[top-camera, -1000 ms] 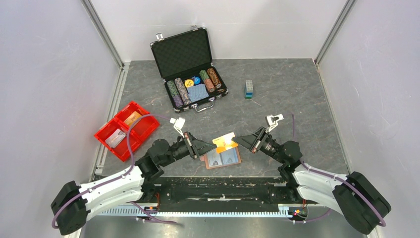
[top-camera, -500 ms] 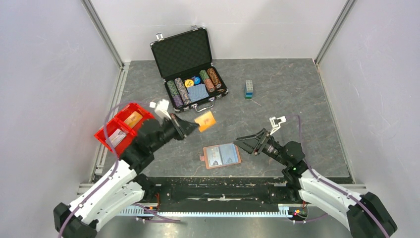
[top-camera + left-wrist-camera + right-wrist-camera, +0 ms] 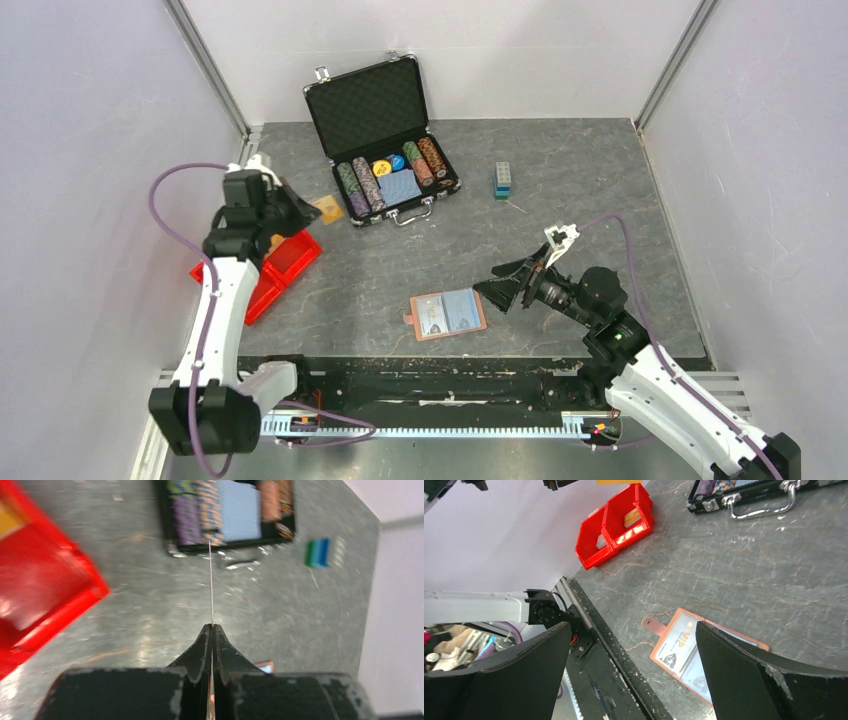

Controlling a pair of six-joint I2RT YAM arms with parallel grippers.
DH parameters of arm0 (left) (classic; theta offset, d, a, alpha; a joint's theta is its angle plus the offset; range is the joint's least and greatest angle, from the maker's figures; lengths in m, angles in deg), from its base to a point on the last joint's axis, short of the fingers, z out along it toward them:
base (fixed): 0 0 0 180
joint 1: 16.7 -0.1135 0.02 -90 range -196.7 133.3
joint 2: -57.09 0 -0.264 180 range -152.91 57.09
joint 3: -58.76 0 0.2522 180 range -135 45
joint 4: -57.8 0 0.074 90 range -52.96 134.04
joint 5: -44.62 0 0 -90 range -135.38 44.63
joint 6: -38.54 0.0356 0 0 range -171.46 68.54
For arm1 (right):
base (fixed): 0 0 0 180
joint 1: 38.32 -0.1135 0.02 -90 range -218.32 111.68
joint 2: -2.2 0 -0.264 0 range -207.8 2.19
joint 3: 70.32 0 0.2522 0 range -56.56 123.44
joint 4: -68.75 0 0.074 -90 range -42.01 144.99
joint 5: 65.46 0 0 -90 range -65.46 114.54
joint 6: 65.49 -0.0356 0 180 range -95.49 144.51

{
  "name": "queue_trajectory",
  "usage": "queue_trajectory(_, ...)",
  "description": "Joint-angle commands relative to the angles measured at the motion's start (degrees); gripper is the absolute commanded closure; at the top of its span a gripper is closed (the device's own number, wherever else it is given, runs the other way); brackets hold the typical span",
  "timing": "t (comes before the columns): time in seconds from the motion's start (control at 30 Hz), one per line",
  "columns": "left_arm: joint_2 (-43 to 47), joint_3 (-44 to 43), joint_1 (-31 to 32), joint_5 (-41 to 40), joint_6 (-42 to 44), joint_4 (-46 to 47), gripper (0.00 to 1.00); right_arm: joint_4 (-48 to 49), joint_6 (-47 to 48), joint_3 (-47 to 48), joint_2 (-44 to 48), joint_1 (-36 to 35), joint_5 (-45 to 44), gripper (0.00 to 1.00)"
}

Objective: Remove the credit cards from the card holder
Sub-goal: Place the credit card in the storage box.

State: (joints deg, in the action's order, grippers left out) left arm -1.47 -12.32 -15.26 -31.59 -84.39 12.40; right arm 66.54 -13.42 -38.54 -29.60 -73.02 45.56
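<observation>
The brown card holder [image 3: 447,315] lies open on the table near the front, pale blue-white credit cards [image 3: 462,313] still in its pockets. The right wrist view shows the card holder [image 3: 659,630] with a card printed VIP [image 3: 680,642] between my spread fingers. My right gripper [image 3: 490,280] [image 3: 632,627] hovers just right of it, open and empty. My left gripper [image 3: 305,210] [image 3: 212,627] is raised at the far left, above the red bin, shut on an orange credit card [image 3: 326,208]. Its wrist view shows that card [image 3: 210,580] edge-on as a thin line.
A red two-compartment bin [image 3: 262,268] [image 3: 616,525] [image 3: 45,595] at the left holds cards. The open black poker-chip case [image 3: 385,150] [image 3: 225,515] stands at the back. A small blue-green block [image 3: 503,180] [image 3: 320,552] sits to its right. The black rail [image 3: 440,385] runs along the front edge.
My left arm took the orange card from my right gripper above the card holder and swung it far left over the red bin. My right gripper opened and drew back slightly to the right.
</observation>
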Motion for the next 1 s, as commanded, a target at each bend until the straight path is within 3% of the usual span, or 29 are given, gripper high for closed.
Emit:
queue_trajectory(0.0,-4.21,-6.08,-12.06,3.76,5.30,-7.57,0.98,-9.55,7.34,3.76,2.95,0.16,-2.67,0.02)
queue_trajectory(0.17,-7.34,-6.95,-21.89,3.90,7.25,-6.52,0.98,-13.29,9.18,6.21,4.04,0.11,-0.85,0.02)
queue_trajectory(0.37,-12.64,-6.58,-26.60,1.90,7.96,-5.24,0.98,-18.53,11.95,11.48,3.69,0.16,-0.88,0.02)
queue_trajectory(0.97,-23.79,-8.54,-28.02,-2.86,5.97,-0.34,0.98,-20.70,11.80,13.90,3.83,0.16,-4.30,0.02)
